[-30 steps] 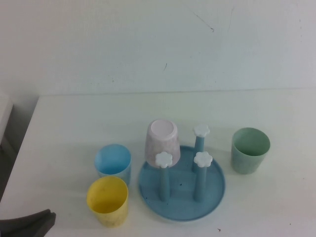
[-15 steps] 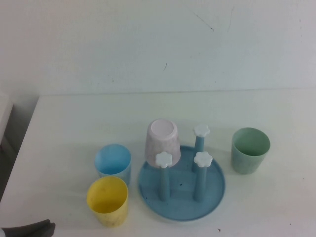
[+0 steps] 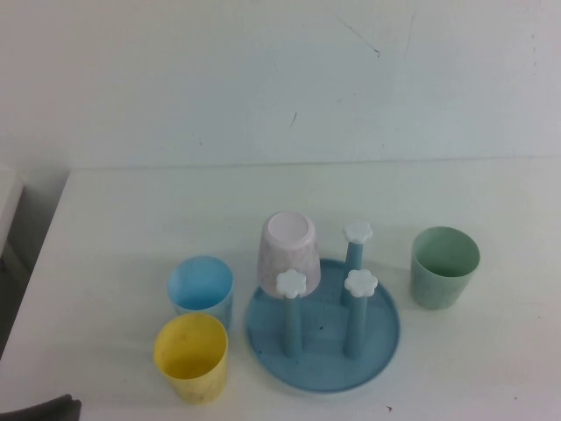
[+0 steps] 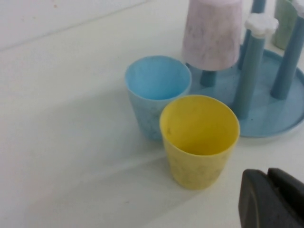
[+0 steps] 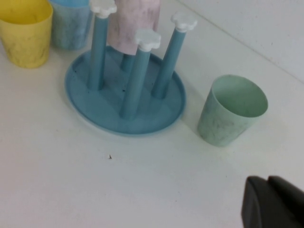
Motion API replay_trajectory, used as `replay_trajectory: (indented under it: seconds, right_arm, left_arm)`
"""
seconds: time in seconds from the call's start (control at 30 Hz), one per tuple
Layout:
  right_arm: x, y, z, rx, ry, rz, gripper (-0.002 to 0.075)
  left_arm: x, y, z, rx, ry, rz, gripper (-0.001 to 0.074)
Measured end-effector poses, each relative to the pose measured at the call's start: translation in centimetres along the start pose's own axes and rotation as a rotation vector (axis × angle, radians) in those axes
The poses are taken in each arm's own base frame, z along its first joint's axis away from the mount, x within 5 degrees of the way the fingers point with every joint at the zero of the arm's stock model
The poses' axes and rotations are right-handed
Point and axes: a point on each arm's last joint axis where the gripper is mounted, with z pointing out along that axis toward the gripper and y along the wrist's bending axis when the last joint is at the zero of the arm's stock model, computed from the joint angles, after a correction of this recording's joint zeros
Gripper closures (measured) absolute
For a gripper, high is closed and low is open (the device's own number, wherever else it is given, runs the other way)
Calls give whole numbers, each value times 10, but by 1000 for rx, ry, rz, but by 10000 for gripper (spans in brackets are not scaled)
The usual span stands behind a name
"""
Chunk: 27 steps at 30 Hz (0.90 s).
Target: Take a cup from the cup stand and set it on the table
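Note:
The mint-green cup (image 3: 445, 266) stands upright on the white table (image 3: 131, 219), right of the blue cup stand (image 3: 322, 329); it also shows in the right wrist view (image 5: 231, 110). The stand (image 5: 124, 102) has three bare pegs with white caps and a pinkish-white cup (image 3: 287, 248) upside down on a fourth. My left gripper (image 4: 273, 197) is shut and empty, raised above the table's front left by the yellow cup. My right gripper (image 5: 273, 202) is shut and empty, near the table's front right, apart from the mint cup.
A light blue cup (image 3: 201, 291) and a yellow cup (image 3: 191, 356) stand upright left of the stand. They also show in the left wrist view, blue (image 4: 157, 95) and yellow (image 4: 199, 137). A white wall rises behind the table.
The dark left arm at the lower left corner of the high view has drawn back toward the near edge and is nearly out of that view. The cups and stand have not moved.

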Motion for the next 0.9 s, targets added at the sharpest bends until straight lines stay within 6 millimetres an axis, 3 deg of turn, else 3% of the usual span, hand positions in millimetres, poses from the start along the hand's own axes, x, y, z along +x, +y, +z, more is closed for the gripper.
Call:
replay_trajectory:
  seconds: [0.27, 0.4, 0.5, 0.67, 0.9]
  right_arm:
    - [0, 0, 0, -4, -2, 6, 727]
    - [1, 1, 0, -9, 6, 6, 727]
    - [1, 1, 0, -10, 7, 6, 727]
    - [1, 1, 0, -12, 8, 6, 727]
    - [2, 2, 0, -23, 25, 6, 727]
  left_arm:
    - [11, 17, -14, -254, -238, -134, 736]
    - [34, 24, -6, -357, -332, -182, 736]
    - [57, 28, 4, -410, -341, -202, 736]
    - [75, 27, 8, -408, -235, -233, 736]
    - [77, 27, 9, -409, -204, -232, 737]
